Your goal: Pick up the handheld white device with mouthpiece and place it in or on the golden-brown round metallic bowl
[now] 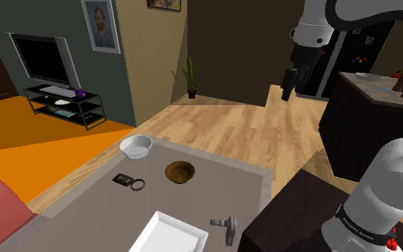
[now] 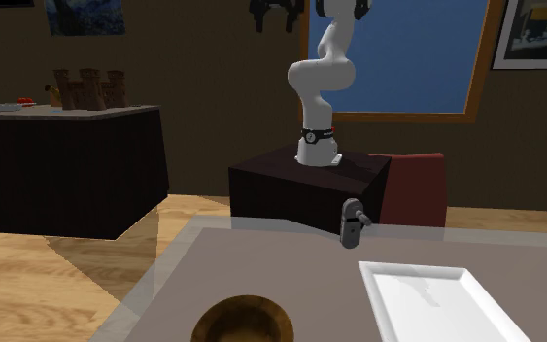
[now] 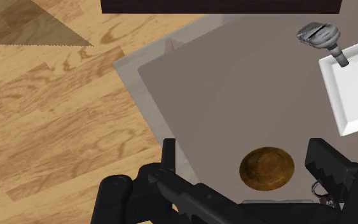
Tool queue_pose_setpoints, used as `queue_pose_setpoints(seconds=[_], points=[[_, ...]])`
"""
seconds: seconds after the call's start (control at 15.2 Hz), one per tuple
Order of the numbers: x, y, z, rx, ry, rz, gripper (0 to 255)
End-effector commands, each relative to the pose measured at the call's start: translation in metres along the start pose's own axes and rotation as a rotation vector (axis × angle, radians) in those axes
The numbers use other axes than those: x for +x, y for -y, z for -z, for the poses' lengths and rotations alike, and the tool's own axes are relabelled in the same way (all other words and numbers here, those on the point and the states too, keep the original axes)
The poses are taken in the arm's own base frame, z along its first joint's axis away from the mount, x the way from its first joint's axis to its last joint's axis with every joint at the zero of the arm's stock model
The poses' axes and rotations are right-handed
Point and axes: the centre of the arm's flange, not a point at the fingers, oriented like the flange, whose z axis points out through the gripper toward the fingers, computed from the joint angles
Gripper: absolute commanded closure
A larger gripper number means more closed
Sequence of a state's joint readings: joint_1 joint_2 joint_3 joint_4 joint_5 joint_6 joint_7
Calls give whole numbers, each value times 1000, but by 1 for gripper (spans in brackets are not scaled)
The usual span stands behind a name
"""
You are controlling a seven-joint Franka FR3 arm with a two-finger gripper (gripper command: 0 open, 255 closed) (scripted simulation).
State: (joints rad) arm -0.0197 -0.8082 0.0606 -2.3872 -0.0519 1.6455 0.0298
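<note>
The handheld device (image 1: 225, 228) (image 2: 352, 222) (image 3: 323, 39) is drawn grey, with a short mouthpiece. It stands near the grey table's edge (image 1: 250, 170), beside the stand. The golden-brown round bowl (image 1: 180, 172) (image 2: 242, 321) (image 3: 266, 168) sits mid-table with nothing in it. My black gripper (image 1: 288, 84) (image 2: 273, 12) (image 3: 242, 147) hangs high in the air, well above the table and the wooden floor. It is open and holds nothing. In the wrist view the bowl lies between the two fingers (image 3: 169, 156), far below them.
A white rectangular tray (image 1: 170, 235) (image 2: 446, 301) (image 3: 355, 83) lies right next to the device. A white bowl (image 1: 136, 147) and a small black key fob with a ring (image 1: 128, 180) lie on the table beyond the brown bowl. A dark counter (image 1: 379, 100) stands nearby.
</note>
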Motion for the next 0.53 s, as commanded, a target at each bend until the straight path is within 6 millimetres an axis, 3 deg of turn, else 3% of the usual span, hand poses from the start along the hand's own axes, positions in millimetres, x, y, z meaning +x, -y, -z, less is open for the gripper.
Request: queue_pose_setpoints(seconds=[0.0,0.46], points=[[0,0,0,0,0,0,0],[-21,51,-74,8,-17,-32,0]])
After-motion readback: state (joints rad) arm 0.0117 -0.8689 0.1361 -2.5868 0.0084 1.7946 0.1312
